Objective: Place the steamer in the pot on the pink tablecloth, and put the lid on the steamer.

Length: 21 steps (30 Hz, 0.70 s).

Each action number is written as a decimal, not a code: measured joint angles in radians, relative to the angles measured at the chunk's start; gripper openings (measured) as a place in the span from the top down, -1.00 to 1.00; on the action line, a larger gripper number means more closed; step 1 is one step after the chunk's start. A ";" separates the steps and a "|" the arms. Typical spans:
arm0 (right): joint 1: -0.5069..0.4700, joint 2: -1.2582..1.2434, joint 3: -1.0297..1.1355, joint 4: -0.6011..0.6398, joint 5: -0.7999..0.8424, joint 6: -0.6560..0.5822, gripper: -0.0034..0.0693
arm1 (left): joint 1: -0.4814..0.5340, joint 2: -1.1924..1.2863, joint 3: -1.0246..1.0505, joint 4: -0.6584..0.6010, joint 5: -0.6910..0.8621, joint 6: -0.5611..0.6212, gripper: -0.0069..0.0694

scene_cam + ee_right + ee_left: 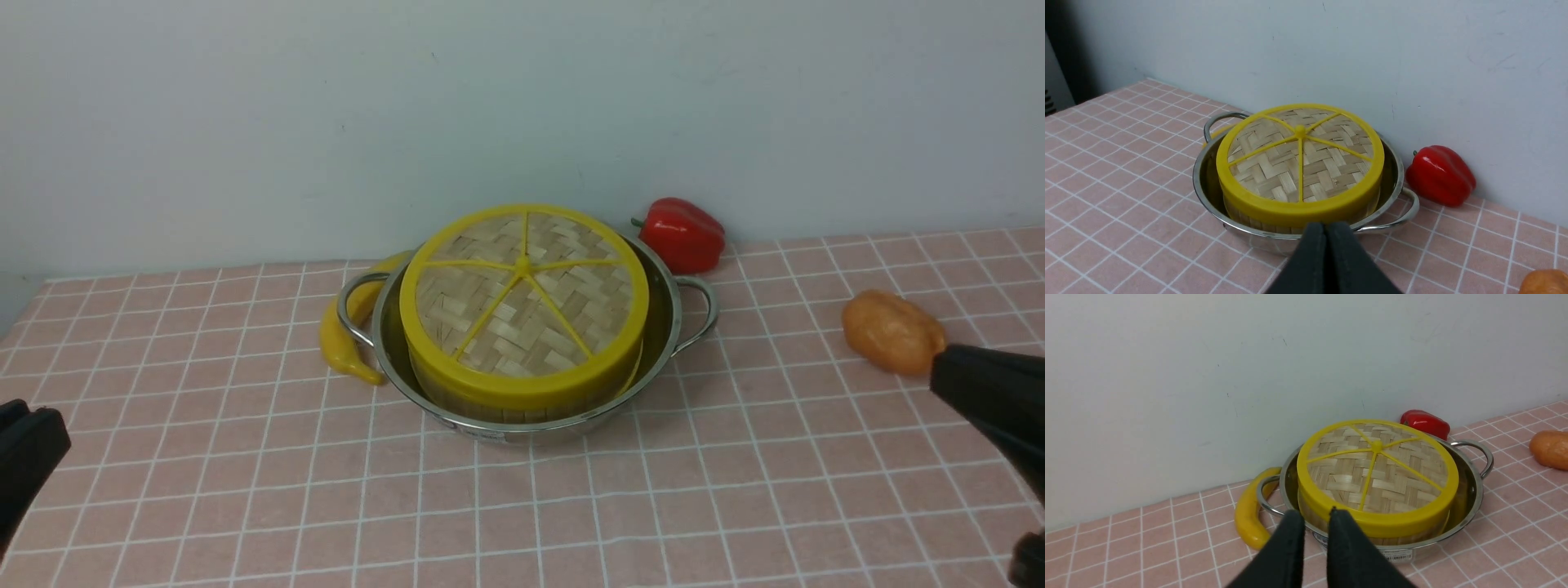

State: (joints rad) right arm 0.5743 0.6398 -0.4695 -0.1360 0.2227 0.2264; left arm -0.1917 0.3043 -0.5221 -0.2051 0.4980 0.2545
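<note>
Showing the front view first: the lid (522, 298) sits flat on the steamer (506, 404), which stands inside the pot (665, 327) at frame centre on the pink tablecloth (245, 490). The left gripper (28, 457) enters at the lower left edge and the right gripper (992, 400) at the lower right edge; both are well apart from the pot, at roughly equal distances, and neither's jaws can be read here. A yellow banana (343, 343) lies against the pot's left handle, a red bell pepper (684, 233) lies behind it to the right, and an orange potato-like object (891, 331) lies just beside the right gripper.

Left wrist view: the jaws stand slightly apart and empty at bottom centre, with the covered steamer directly beyond them.

Right wrist view: the jaws are pressed together, holding nothing, and point straight at the pot's near wall.

Judged from this layout, both placements appear complete; any coming move would be a retreat away from the round, axis-free stack. The cloth lies flat against a pale blank wall (245, 122).
</note>
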 joint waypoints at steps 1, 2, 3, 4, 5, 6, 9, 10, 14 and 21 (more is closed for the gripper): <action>0.000 0.000 0.000 0.000 -0.001 0.001 0.90 | 0.000 0.000 0.000 0.000 0.000 0.000 0.57; 0.000 0.000 0.000 0.000 -0.001 0.001 0.89 | 0.000 0.000 0.000 0.000 0.000 0.000 0.57; 0.000 0.000 0.000 -0.001 -0.002 0.001 0.89 | 0.000 0.000 0.000 0.000 0.000 0.000 0.57; 0.000 0.000 0.000 -0.007 -0.002 -0.002 0.88 | 0.000 0.000 0.000 0.000 0.000 0.000 0.57; -0.003 -0.003 0.000 -0.033 0.001 -0.020 0.88 | 0.000 0.000 0.000 0.000 0.000 0.000 0.57; -0.013 -0.010 0.000 -0.058 0.006 -0.037 0.87 | 0.000 0.000 0.000 0.000 0.000 0.000 0.57; -0.098 -0.044 0.010 -0.091 0.010 -0.055 0.83 | 0.000 0.000 0.000 0.001 0.000 0.000 0.54; -0.144 -0.059 0.018 -0.093 0.010 -0.051 0.83 | 0.000 0.000 0.000 0.001 0.000 0.000 0.54; -0.315 -0.187 0.105 -0.085 -0.007 -0.012 0.78 | 0.000 0.000 0.000 0.003 0.000 0.000 0.54; -0.499 -0.486 0.367 -0.065 -0.014 0.049 0.71 | 0.000 0.000 0.000 0.003 0.000 0.000 0.51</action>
State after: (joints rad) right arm 0.0755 0.1539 -0.1027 -0.2005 0.2083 0.2754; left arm -0.1917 0.3043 -0.5221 -0.2021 0.4980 0.2545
